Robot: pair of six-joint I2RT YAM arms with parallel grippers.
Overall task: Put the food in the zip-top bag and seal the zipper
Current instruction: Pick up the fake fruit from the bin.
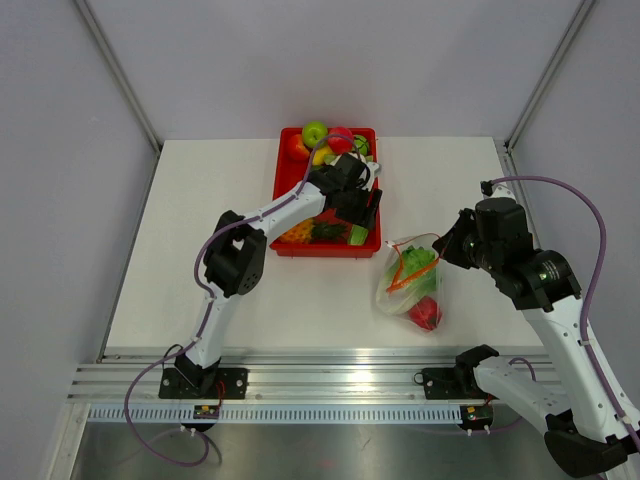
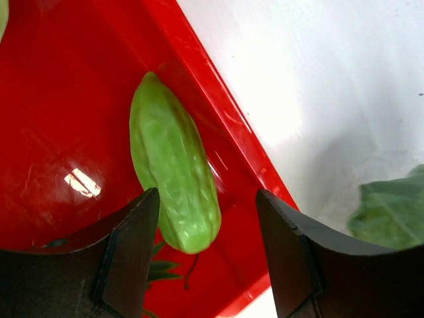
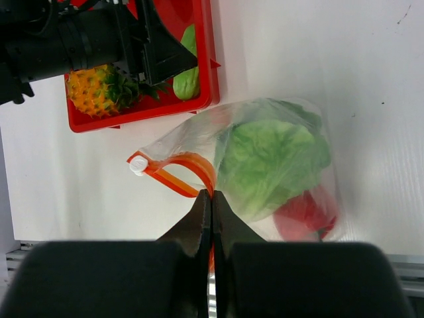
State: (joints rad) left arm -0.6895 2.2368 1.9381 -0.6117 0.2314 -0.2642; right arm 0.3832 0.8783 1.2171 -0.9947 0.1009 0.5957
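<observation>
Left end effector [image 2: 207,205] open, jaws apart over cucumber [image 2: 173,165] at red tray's [image 3: 212,59] 5 o'clock corner — not gripped. Right end effector [image 3: 211,193] closed, pinching zipper [image 3: 173,173] of zip-top bag [image 3: 199,126] — bag on bench [image 1: 200,260] at 4 o'clock of tray, lettuce [image 3: 268,159] and tomato [image 3: 305,215] inside.

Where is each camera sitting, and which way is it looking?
Top: above and behind the robot, looking down on the table, tray and bag; the left arm and right arm show.
Left wrist: on the left arm, looking down into the tray at the cucumber; the open left pincer frames the bottom.
Right wrist: on the right arm, looking down on the bag; the right pincer is shut on the zipper.
Shared: both wrist views show the cucumber in the tray.
</observation>
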